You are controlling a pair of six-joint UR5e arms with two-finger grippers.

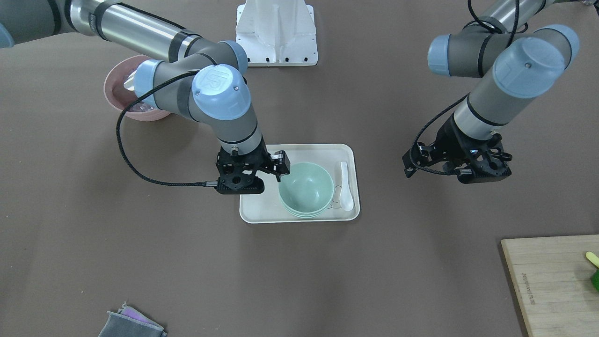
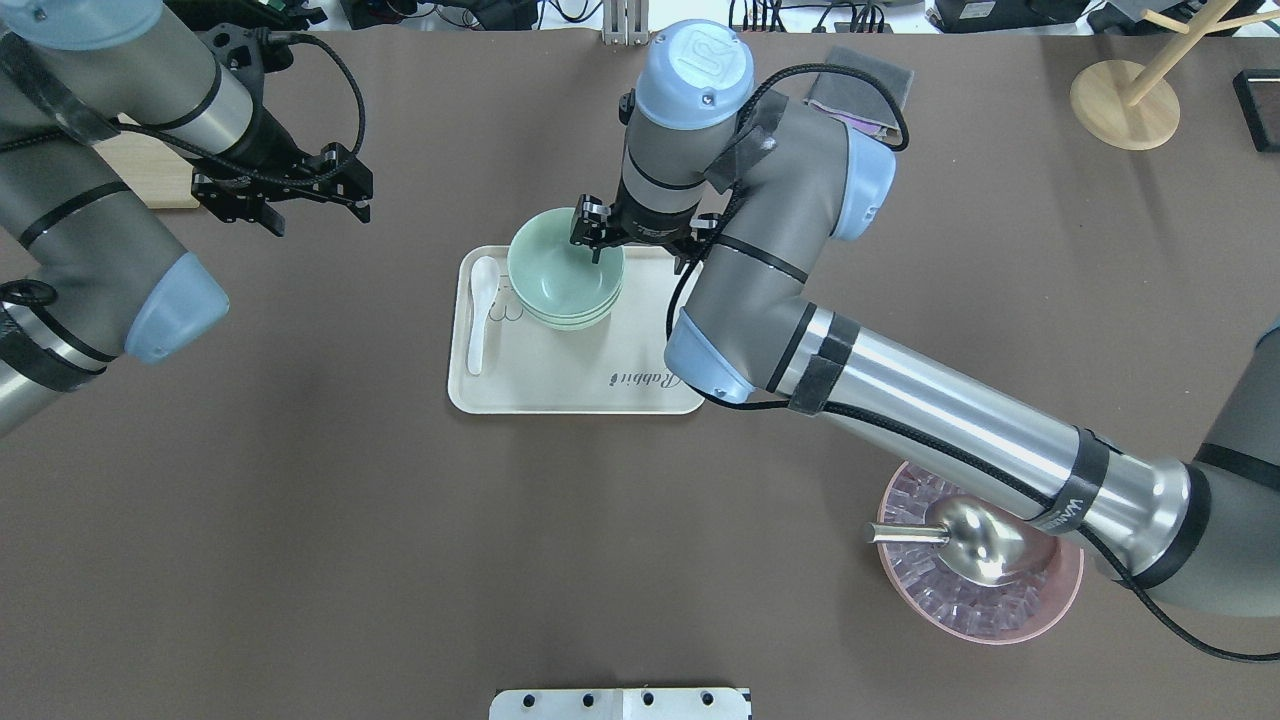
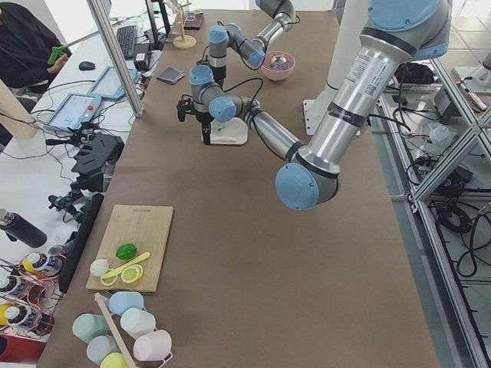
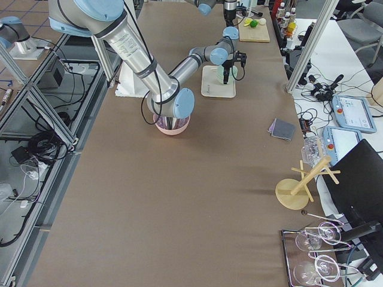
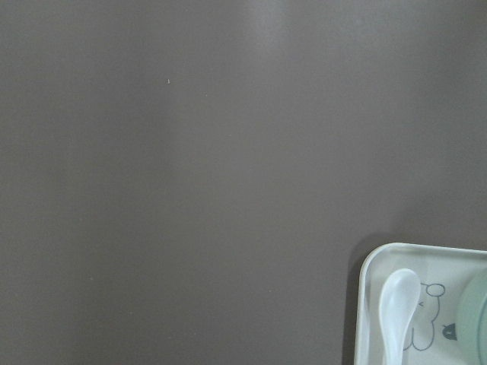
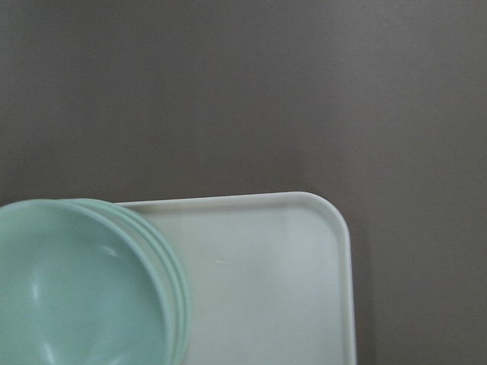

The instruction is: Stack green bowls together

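The right gripper (image 2: 598,234) hangs, fingers down, at the far right edge of the green bowls (image 2: 565,282). Its fingers are above the rim of the top bowl, not around it. They are spread open, not pinching the wall. From this gripper the bowls lie to the left and slightly nearer the robot. The right wrist view shows three mint rims nested one inside another, so the stack looks complete, though the top bowl sits a little off-centre, towards the far left.

The bowls rest on the far half of the cream tray (image 2: 560,395), with a white spoon (image 2: 480,310) just to their left. Being round, the bowls have no long axis, and the stack's axis stands upright. Judging by this, the next move calls for the right gripper to rise straight up, since a sideways move could knock the top bowl off the stack.

The left gripper (image 2: 355,190) hovers with jaws spread and empty, well to the left over bare table. The right arm is clearly the nearer one.
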